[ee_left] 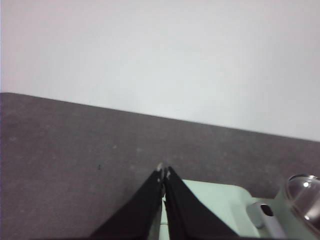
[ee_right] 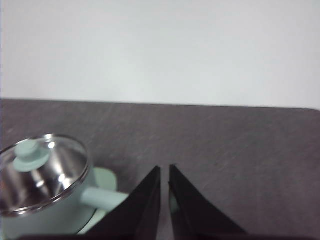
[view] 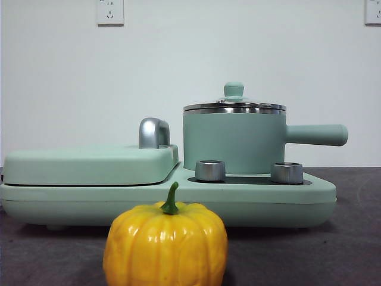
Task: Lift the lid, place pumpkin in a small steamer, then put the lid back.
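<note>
Front view shows one small steamer [view: 233, 142], one lid [view: 234, 106] seated flat on its steel rim, and one pumpkin [view: 165, 244] standing on the dark table [view: 351, 238] in front of the steamer and to its left, nearer the camera and well apart from it. The steamer sits on a mint-green cooker base [view: 262, 199] with two steel dials [view: 210, 170] just in front of it; one flat griddle cover [view: 89, 164] with one steel handle [view: 154, 132] lies left of the steamer. With the lid on, what is inside the steamer cannot be told. The left gripper [ee_left: 164, 171] is clenched on nothing, above the griddle side. The right gripper [ee_right: 165, 170] hangs beyond the steamer's side handle [ee_right: 102, 197], jaws nearly closed and empty.
</note>
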You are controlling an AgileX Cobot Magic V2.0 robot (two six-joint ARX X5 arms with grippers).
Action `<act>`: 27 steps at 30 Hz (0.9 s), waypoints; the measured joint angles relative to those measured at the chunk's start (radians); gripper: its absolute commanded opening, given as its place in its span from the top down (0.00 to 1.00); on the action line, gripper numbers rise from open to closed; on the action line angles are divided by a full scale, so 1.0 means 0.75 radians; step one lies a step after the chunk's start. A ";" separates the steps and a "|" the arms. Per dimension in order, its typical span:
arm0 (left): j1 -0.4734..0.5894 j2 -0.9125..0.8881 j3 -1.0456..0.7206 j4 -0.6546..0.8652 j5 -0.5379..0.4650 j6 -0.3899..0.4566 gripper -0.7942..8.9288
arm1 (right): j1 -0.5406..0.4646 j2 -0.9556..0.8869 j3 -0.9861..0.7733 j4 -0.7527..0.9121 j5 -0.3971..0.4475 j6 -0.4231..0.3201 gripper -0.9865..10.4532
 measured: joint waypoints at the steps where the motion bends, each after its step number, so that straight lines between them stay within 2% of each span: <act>1: 0.000 0.024 0.014 0.000 0.000 0.009 0.91 | 0.000 0.027 0.013 -0.008 -0.013 -0.001 0.89; 9: -0.026 0.233 0.145 -0.009 0.001 0.071 0.91 | 0.000 0.265 0.106 -0.024 -0.140 -0.064 0.89; 15: -0.089 0.370 0.229 -0.008 0.002 0.165 0.91 | 0.020 0.407 0.140 -0.027 -0.148 -0.102 0.89; 27: -0.288 0.603 0.239 -0.003 0.027 0.240 0.91 | 0.153 0.586 0.152 -0.030 -0.149 -0.219 0.89</act>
